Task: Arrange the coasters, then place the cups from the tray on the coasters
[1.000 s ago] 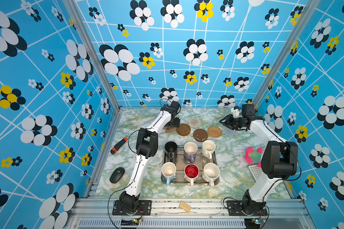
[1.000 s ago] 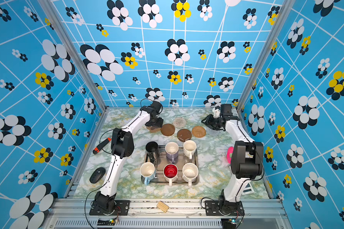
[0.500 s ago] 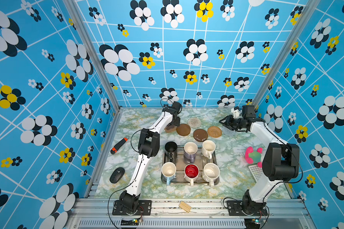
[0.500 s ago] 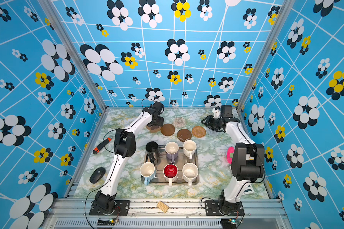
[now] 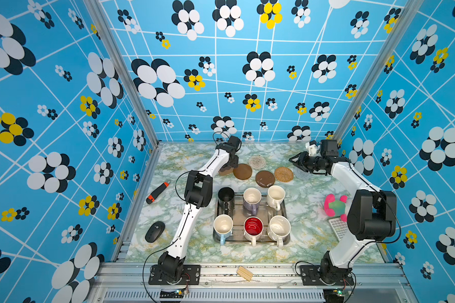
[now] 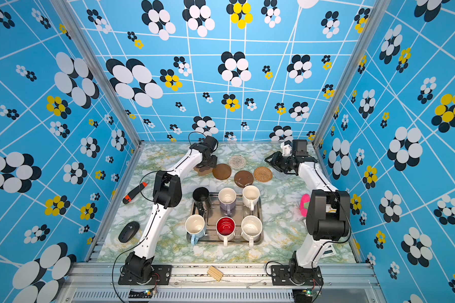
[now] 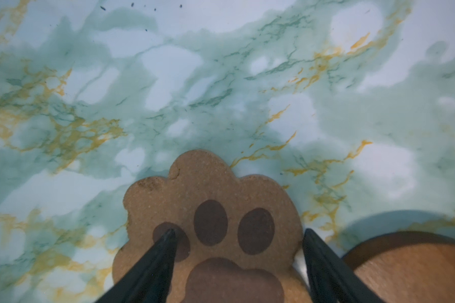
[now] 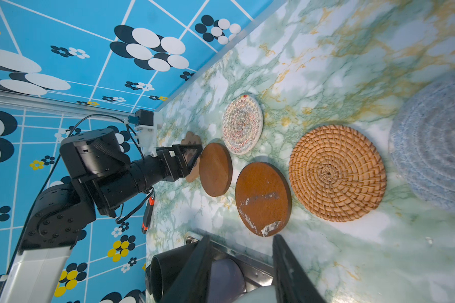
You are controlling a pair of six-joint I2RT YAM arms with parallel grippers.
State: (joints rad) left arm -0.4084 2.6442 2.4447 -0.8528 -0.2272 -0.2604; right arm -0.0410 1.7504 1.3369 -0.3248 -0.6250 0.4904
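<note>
Arranging step: we judge the coasters [image 5: 265,179] are being set out in a row at the far side of the worktop [image 5: 307,210]; none carries anything yet.
Left jaws: wide apart, holding nothing. In the left wrist view one tip hangs over an outer toe pad of the paw coaster [image 7: 208,210], the other just off its edge; whether either touches it we cannot tell.
Relation that counts: the paw coaster lies flat straight under the left jaws, toes pointing away from the wrist, and the jaws span most of its width. It ends the row on the left in both top views, just beside a dark-brown disc [image 5: 242,171], and the left arm [image 5: 195,189] is far the nearer.
Right jaws: partly open, empty, held above the worktop at the row's other end, near the blue-grey disc [image 5: 301,173].
Cups: all six stand in the tray [image 5: 238,212], the black cup [image 5: 226,195] nearest the left arm.
Since a second ago: coasters and cups lie where they were; both arms have shifted only a shade, and we see no change in either gap.
</note>
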